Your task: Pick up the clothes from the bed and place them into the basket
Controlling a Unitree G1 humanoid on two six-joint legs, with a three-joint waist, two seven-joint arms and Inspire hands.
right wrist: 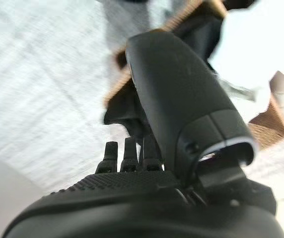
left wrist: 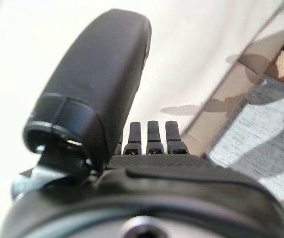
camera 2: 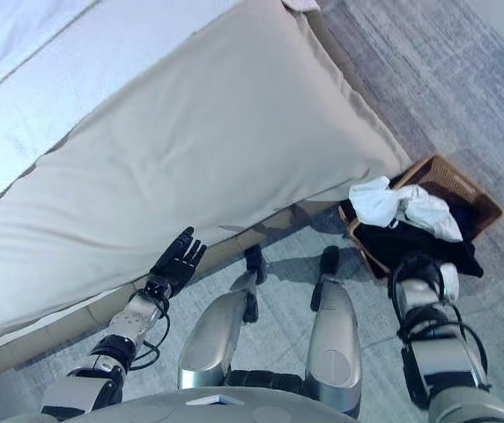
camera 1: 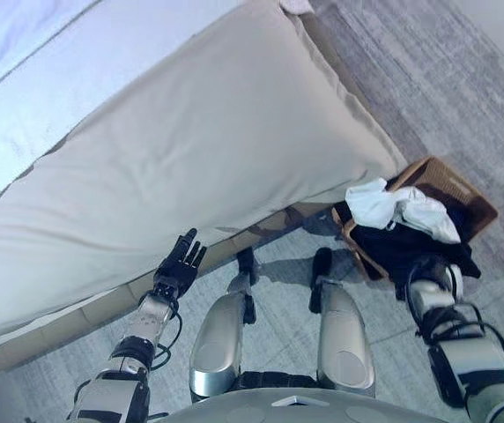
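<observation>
White and black clothes point(camera 1: 400, 211) piled in basket point(camera 1: 463, 189) at 3 o'clock of bed point(camera 1: 190, 141). Left robot hand point(camera 1: 178, 264) fingers straight, empty; right robot hand point(right wrist: 147, 148) fingers straight beside the clothes.

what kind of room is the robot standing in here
Most likely a bedroom. A bed with a beige cover fills most of the head view, a brown wicker basket on the grey floor beside it holds white clothes and dark clothes.
</observation>
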